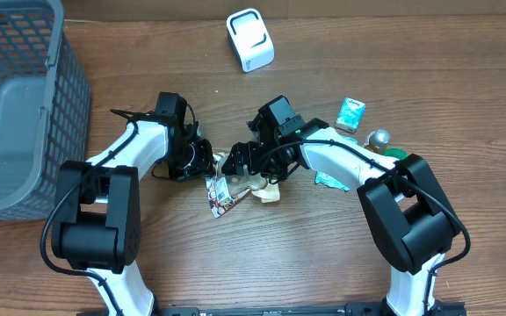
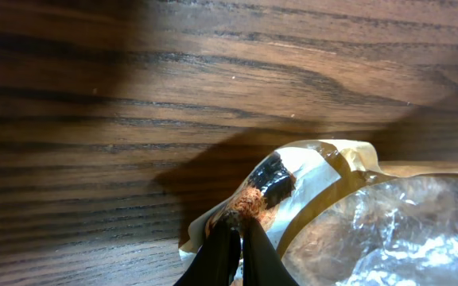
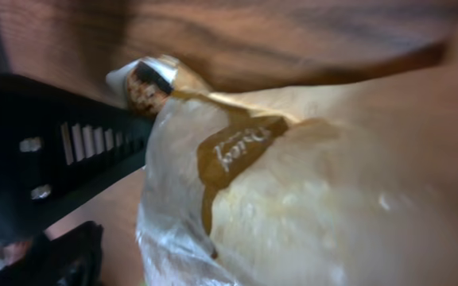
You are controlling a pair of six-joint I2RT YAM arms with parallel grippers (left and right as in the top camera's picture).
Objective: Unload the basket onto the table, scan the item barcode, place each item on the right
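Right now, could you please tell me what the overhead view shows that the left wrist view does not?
Only overhead: the grey basket, the white scanner and a small teal item. Only left wrist: a close-up of the left tool pinched shut on the printed corner of the clear packet. Both: that packet and the wooden table.

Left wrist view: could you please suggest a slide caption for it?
Left gripper shut on the corner of a clear bag, wooden table behind.
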